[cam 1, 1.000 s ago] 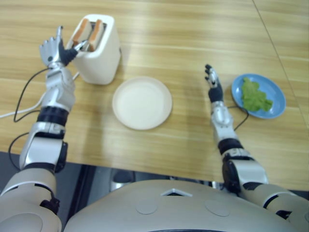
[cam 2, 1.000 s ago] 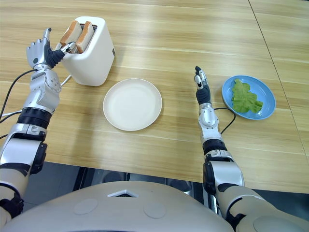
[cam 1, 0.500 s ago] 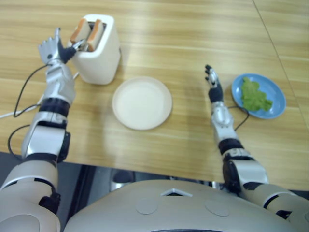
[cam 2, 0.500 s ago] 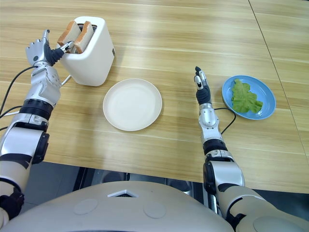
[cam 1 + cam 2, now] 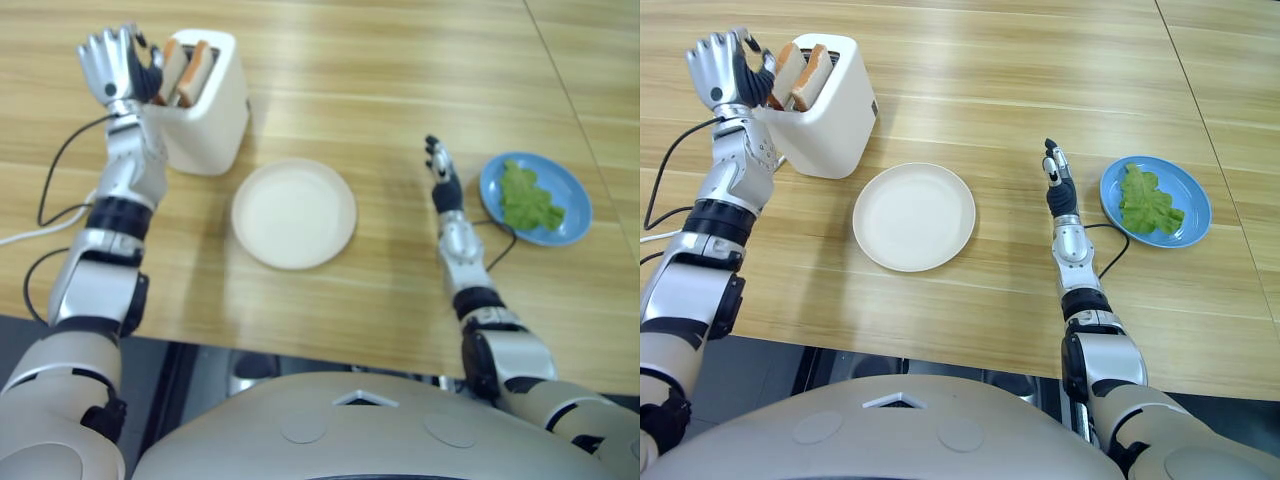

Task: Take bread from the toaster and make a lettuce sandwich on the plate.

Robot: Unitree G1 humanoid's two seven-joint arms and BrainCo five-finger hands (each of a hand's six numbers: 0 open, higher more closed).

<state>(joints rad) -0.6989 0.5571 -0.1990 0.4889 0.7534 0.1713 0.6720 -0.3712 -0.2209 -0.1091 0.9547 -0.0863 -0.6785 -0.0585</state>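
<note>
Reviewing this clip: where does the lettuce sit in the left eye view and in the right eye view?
Left eye view: lettuce at the far right, mid-height, on the blue plate.
Right eye view: lettuce right of centre, mid-height, on the same plate.
Shared landmark: the right hand stands just left of that plate in both.

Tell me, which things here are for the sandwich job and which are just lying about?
For the job: toaster, bread slices, cream plate, lettuce, blue plate.
Lying about: nothing.
</note>
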